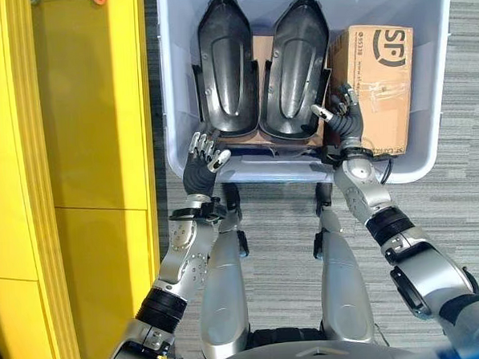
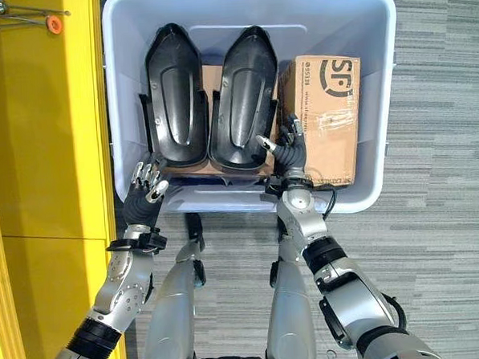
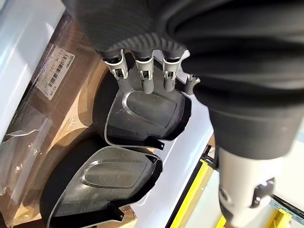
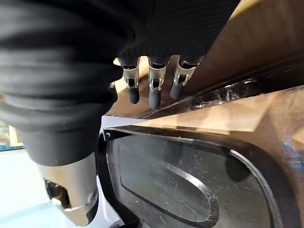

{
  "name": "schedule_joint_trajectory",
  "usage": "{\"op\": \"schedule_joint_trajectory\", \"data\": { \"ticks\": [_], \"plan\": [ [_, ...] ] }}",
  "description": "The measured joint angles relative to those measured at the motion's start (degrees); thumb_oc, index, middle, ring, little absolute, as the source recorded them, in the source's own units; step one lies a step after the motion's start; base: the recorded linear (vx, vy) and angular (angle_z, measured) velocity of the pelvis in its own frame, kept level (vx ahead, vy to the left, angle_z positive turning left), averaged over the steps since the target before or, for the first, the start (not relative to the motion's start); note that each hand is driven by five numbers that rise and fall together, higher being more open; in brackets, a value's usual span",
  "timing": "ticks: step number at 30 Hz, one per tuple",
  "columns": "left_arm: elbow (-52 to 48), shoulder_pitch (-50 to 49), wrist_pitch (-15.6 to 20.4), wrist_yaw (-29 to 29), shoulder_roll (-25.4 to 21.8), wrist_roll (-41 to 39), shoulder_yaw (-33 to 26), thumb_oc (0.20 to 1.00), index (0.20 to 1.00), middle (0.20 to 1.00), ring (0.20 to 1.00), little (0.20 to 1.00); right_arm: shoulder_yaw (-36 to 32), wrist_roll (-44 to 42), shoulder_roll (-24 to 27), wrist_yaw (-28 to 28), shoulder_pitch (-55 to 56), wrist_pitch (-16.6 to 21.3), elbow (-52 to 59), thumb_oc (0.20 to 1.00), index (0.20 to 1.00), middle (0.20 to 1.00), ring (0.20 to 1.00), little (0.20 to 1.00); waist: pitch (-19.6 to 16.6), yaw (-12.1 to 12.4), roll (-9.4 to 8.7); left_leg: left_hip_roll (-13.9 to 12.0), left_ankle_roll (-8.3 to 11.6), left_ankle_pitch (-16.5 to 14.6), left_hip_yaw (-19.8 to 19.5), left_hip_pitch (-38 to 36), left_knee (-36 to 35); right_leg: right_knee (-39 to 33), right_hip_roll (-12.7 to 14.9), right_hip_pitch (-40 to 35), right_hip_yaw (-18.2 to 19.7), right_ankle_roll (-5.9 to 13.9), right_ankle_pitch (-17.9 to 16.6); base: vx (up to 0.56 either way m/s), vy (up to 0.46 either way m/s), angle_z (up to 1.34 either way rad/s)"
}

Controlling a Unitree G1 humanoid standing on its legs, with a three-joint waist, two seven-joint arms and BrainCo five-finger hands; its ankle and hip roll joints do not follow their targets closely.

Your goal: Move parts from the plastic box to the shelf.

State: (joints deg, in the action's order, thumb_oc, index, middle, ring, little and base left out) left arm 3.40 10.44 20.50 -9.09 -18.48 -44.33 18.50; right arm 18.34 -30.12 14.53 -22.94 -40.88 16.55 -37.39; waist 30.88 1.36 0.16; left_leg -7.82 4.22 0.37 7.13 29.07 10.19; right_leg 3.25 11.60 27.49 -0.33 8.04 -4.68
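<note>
A pale blue plastic box (image 1: 178, 86) sits on grey striped carpet (image 1: 468, 240), holding two glossy black moulded plastic shells (image 1: 227, 67) side by side atop flat brown cardboard (image 1: 262, 49), with an upright brown cardboard carton (image 1: 379, 76) at the box's 3 o'clock side. The robot's left hand (image 1: 202, 153) hovers at the box's near rim, around 7 o'clock, just beside the near end of the left shell, its fingers (image 3: 145, 76) relaxed and loosely spread, gripping nothing. The right hand (image 1: 340, 114) reaches in at about 5 o'clock, between the right black shell (image 1: 294, 68) and the carton, fingers (image 4: 154, 90) extended and slightly bent, closed on nothing. A bright yellow panelled shelf unit (image 1: 86, 155) stands along the box's 9 o'clock side. Both parts lie in the box.
</note>
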Motion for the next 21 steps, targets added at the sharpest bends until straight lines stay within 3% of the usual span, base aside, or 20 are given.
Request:
{"op": "schedule_joint_trajectory", "data": {
  "ticks": [15, 21],
  "plan": [
    [-0.03, 0.05, 0.10, -0.05, -0.15, -0.05, 1.21, 1.000, 1.000, 1.000, 1.000, 1.000, -1.20, -0.04, -0.15, -1.60, -3.96, -0.23, -7.53, 1.000, 1.000, 1.000, 1.000, 1.000, 0.00, 1.29, 0.01, 0.72, -0.16, 0.11, -0.15, 1.00, 0.03, -0.01, 0.42, 0.83, -0.02, 0.04, -0.02, 0.00, 0.000, 0.00],
    [-0.05, 1.51, 0.16, -0.10, -1.21, -0.10, 1.99, 1.000, 1.000, 1.000, 1.000, 1.000, -2.30, -0.19, -0.27, -2.57, -14.20, -0.93, -22.47, 1.000, 1.000, 1.000, 1.000, 1.000, 0.00, 2.90, 0.02, 0.86, -0.34, 0.24, -0.74, 2.27, 0.04, -0.13, 0.59, 1.70, -0.47, 0.16, -0.11, 0.00, 0.000, 0.03]
  ]
}}
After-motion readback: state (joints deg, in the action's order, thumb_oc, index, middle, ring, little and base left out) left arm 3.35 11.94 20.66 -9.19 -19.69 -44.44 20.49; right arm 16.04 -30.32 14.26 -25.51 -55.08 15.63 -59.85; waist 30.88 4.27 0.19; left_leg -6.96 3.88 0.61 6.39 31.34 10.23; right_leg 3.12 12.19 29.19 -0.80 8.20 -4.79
